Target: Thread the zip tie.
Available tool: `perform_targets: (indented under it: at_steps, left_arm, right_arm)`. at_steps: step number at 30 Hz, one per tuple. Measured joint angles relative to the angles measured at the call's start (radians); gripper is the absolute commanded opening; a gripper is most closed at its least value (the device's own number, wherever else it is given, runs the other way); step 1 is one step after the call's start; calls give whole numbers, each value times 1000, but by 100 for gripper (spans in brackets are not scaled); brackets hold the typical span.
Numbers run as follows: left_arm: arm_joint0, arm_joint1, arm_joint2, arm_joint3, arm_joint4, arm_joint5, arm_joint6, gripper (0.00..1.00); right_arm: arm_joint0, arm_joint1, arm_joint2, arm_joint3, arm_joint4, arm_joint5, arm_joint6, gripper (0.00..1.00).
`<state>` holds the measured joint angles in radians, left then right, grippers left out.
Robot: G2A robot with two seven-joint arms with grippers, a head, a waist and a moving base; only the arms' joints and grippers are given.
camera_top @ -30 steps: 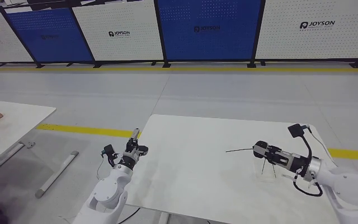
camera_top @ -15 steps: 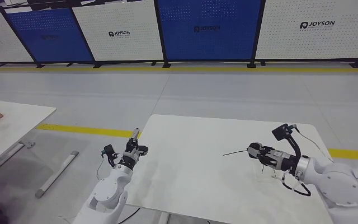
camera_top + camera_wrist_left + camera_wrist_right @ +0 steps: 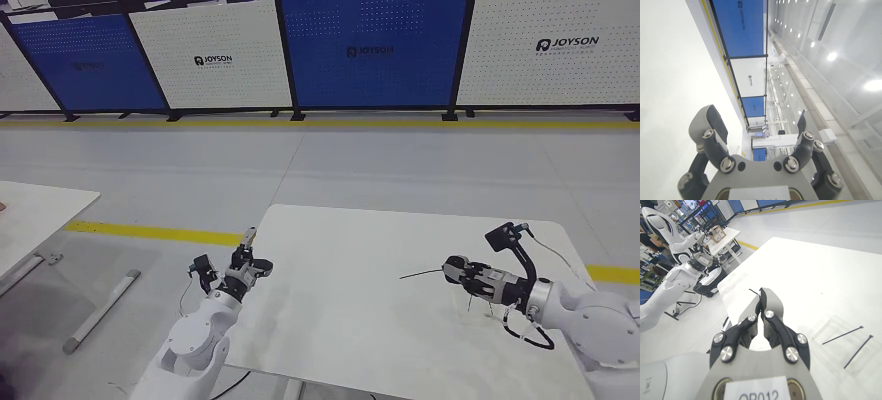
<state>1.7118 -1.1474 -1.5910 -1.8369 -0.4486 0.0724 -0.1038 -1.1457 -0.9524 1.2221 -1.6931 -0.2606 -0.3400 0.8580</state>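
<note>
A black zip tie [image 3: 422,272] sticks out toward the table's middle from my right gripper [image 3: 452,268], which is shut on it above the right part of the white table [image 3: 340,300]. In the right wrist view the jaws of that gripper [image 3: 760,294] are pressed together, with a short end of the zip tie [image 3: 753,291] poking past the tips. My left gripper [image 3: 250,255] hangs at the table's left edge, open and holding nothing. In its own view, the left gripper [image 3: 759,123] points level across the hall.
Two spare black zip ties [image 3: 842,335] [image 3: 857,351] lie in a clear shallow tray [image 3: 829,324] on the table beside my right gripper. They appear as thin dark lines [image 3: 472,298] in the top view. Another white table [image 3: 30,215] stands to the far left.
My right gripper has carried the zip tie a little toward the table's middle, then held still. My left gripper has shifted slightly toward the table.
</note>
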Motion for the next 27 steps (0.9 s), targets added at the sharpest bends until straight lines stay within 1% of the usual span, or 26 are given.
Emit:
perform_targets:
  at_steps: [2, 4, 6, 7, 8, 9, 10, 11, 22, 23, 24, 26, 27]
  left_arm:
    - [-2, 4, 7, -30, 31, 37, -54, 100]
    - [-7, 6, 21, -53, 67, 60, -76, 100]
    - [-17, 7, 44, -73, 95, 104, -111, 100]
    - [-23, 8, 54, -77, 102, 129, -128, 100]
    - [-34, 9, 65, -78, 105, 167, -147, 100]
    - [-42, 9, 72, -77, 100, 195, -158, 100]
    - [-49, 9, 76, -76, 95, 217, -163, 100]
    - [-53, 9, 77, -75, 91, 227, -165, 100]
    - [-52, 8, 76, -74, 89, 223, -163, 100]
    - [-53, 7, 75, -70, 69, 224, -166, 100]
    - [-55, 6, 72, -66, 34, 235, -180, 100]
    - [-60, 9, 47, -58, -59, 267, -240, 100]
    - [-58, 12, 38, -52, -86, 269, -269, 100]
  right_arm:
    - [0, 0, 0, 0, 0, 0, 0, 0]
    - [0, 0, 0, 0, 0, 0, 0, 0]
    - [0, 0, 0, 0, 0, 0, 0, 0]
    - [0, 0, 0, 0, 0, 0, 0, 0]
    - [0, 0, 0, 0, 0, 0, 0, 0]
    - [0, 0, 0, 0, 0, 0, 0, 0]
    - [0, 0, 0, 0, 0, 0, 0, 0]
    - [0, 0, 0, 0, 0, 0, 0, 0]
    - [0, 0, 0, 0, 0, 0, 0, 0]
    - [0, 0, 0, 0, 0, 0, 0, 0]
    - [-1, 0, -1, -4, -2, 0, -2, 0]
    - [-3, 0, -11, -34, -7, 0, -6, 0]
    - [0, 1, -15, -51, -11, 0, -3, 0]
